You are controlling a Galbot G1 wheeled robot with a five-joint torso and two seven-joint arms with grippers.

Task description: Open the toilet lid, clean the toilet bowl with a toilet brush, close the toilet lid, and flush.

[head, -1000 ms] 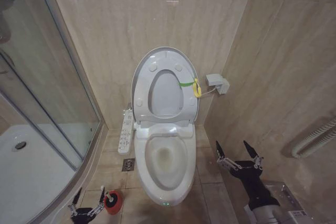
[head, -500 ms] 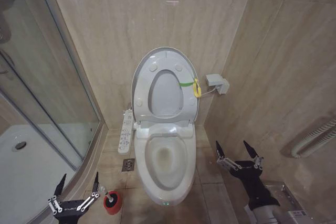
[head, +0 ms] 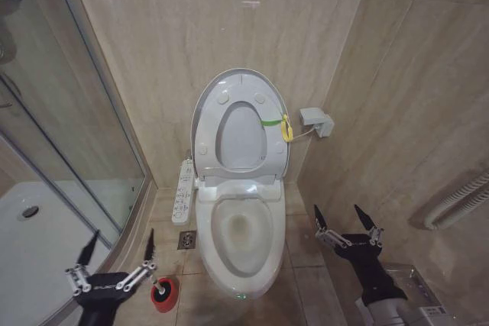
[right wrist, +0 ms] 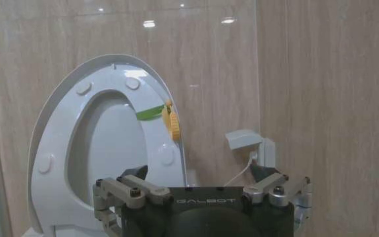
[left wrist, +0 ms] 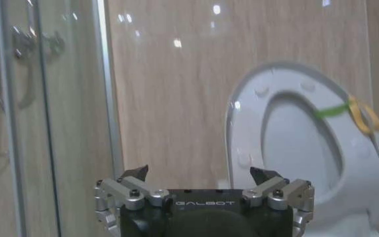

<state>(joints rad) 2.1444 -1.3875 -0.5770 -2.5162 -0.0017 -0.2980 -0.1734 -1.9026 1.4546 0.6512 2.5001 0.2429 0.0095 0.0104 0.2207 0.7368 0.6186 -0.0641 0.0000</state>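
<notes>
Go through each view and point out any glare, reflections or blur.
Head view: sharp, evenly lit, with a faint bright spot high on the tiled back wall and dim reflections in the shower glass. Left wrist view: soft and blurred, ceiling-light glare dots on the wall, toilet lid hazy. Right wrist view: crisper, two small glare spots on the wall tiles.

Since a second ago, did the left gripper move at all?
Yes. The left gripper, open and empty, has risen and shifted left, away from the red toilet brush holder, which stayed put on the floor beside the toilet bowl.
</notes>
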